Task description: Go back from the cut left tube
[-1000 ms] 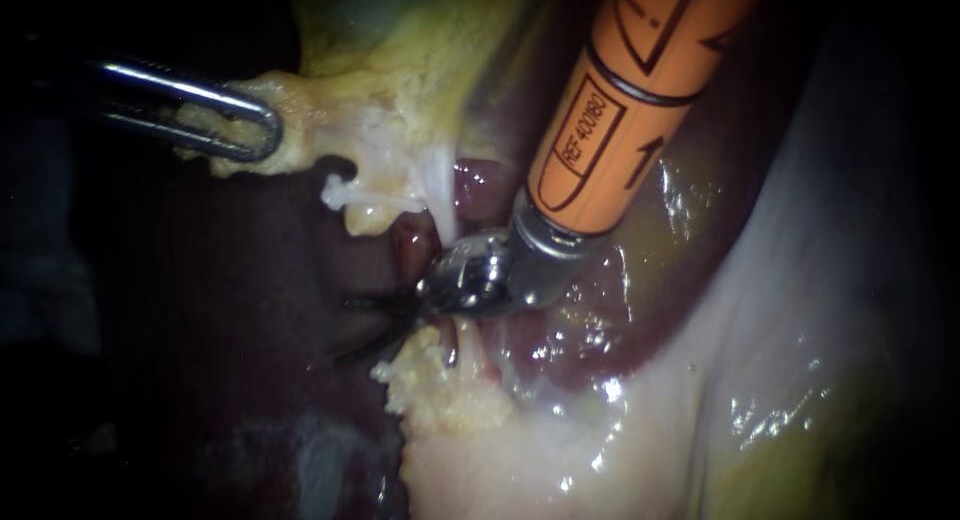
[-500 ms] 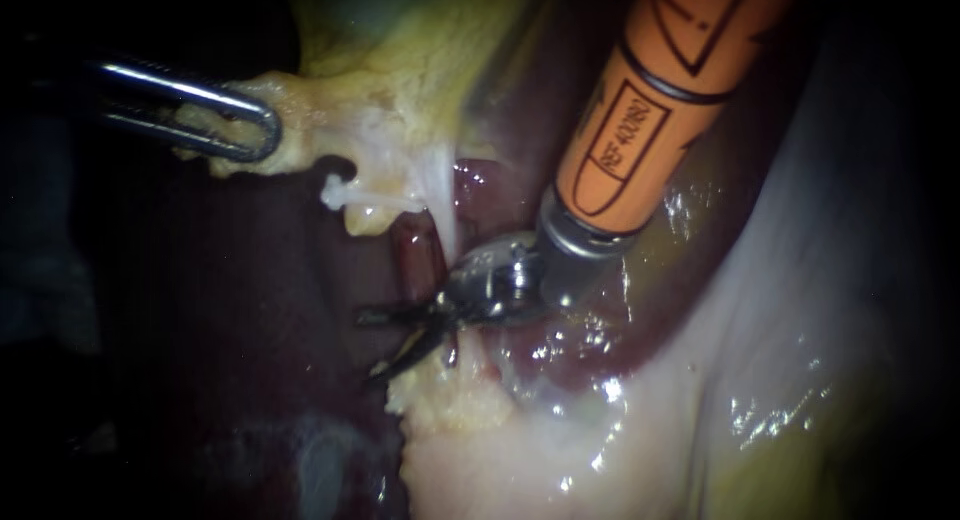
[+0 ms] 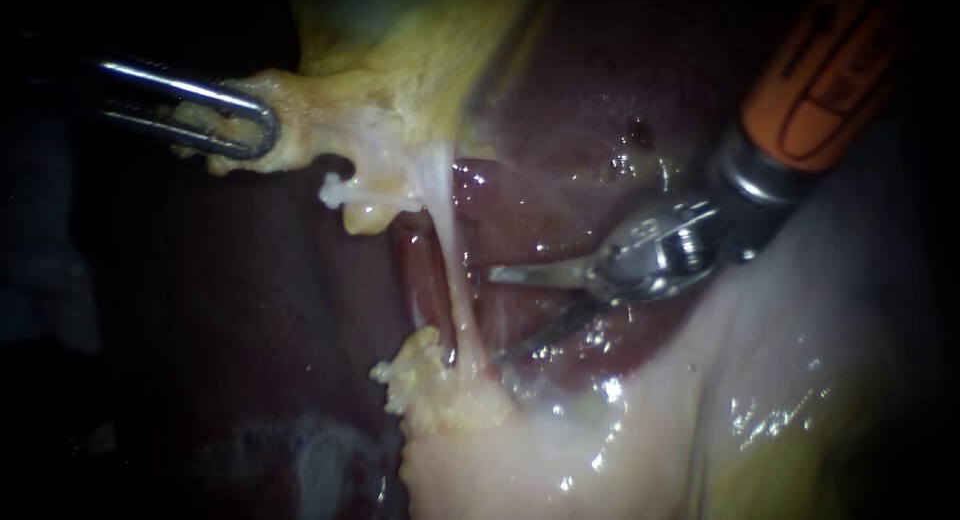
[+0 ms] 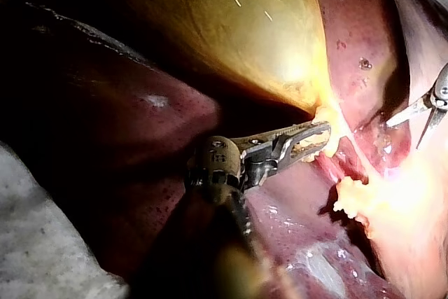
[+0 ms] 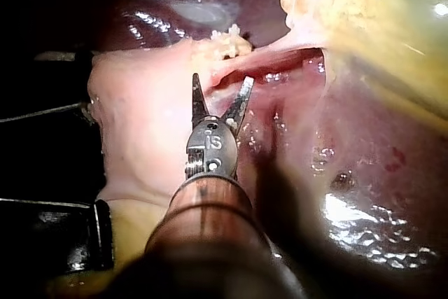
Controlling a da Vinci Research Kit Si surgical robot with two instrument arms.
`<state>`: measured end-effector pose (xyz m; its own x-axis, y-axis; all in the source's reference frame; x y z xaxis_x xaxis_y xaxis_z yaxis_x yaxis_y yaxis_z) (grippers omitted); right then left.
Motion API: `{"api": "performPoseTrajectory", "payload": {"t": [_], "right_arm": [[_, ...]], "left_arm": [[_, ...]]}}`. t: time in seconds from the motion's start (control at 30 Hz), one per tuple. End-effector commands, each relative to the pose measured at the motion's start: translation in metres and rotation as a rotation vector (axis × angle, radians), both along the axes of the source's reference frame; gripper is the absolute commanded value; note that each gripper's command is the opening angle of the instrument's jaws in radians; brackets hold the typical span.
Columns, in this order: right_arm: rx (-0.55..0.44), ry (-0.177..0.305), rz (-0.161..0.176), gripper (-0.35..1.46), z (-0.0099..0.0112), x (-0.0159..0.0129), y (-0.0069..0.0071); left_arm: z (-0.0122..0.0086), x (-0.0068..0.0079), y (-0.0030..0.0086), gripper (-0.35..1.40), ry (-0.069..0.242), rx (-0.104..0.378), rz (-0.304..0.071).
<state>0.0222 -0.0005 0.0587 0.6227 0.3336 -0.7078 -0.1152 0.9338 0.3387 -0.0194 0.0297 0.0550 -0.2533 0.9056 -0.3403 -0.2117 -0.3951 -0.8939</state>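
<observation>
R instrument (image 3: 500, 315), orange shaft w/ slim metal blades: jaws spread wide, holding nothing, tips near the dark-red tube (image 3: 425, 280) but clear of it. Tube lies alongside a taut pale strand (image 3: 455, 270); can't tell where it's cut. L instrument (image 3: 262, 130), steel looped jaws, clamped on yellow fat lump (image 3: 310, 130) below the greenish-yellow gallbladder (image 4: 231, 26).

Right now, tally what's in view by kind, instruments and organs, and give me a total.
Instruments: 2 (left instrument, jaws shut on yellow tissue; right instrument, jaws open)
Liver: 1
Gallbladder: 1
Total: 4
</observation>
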Motion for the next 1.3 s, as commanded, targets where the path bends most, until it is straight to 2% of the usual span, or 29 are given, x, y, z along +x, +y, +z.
{"api": "performPoseTrajectory", "payload": {"t": [0.03,0.1,0.2,0.37,0.57,0.8,1.17,1.3], "right_arm": [[-0.009,-0.013,0.005,1.45,0.0000,-0.0003,0.0000],[-0.008,-0.022,0.012,1.45,-0.0001,-0.0007,0.0000],[0.019,-0.001,-0.007,1.45,-0.0001,-0.0010,0.0000],[0.018,0.002,-0.006,1.45,-0.0002,-0.0010,0.0000],[0.018,0.003,-0.007,1.45,-0.0003,-0.0012,-0.0001],[0.019,0.005,-0.010,1.45,-0.0003,-0.0019,-0.0002],[0.019,0.006,-0.013,1.45,-0.0004,-0.0025,-0.0002],[0.019,0.006,-0.013,1.45,-0.0004,-0.0025,-0.0002]], "left_arm": [[0.0000,0.0000,0.0000,-0.35,0.000,0.000,0.000],[0.0000,0.0000,0.0000,-0.35,0.000,0.000,0.000],[0.0002,0.0000,0.0000,-0.35,0.000,0.000,0.000],[0.0010,-0.0003,-0.0004,-0.35,0.003,-0.006,-0.002],[0.0027,-0.0012,-0.0012,-0.35,0.008,-0.016,-0.005],[0.0051,-0.0022,-0.0012,-0.35,0.011,-0.025,-0.006],[0.0088,-0.0053,-0.0008,-0.35,0.012,-0.033,-0.002],[0.0103,-0.0055,-0.0010,-0.35,0.015,-0.043,0.008]]}}
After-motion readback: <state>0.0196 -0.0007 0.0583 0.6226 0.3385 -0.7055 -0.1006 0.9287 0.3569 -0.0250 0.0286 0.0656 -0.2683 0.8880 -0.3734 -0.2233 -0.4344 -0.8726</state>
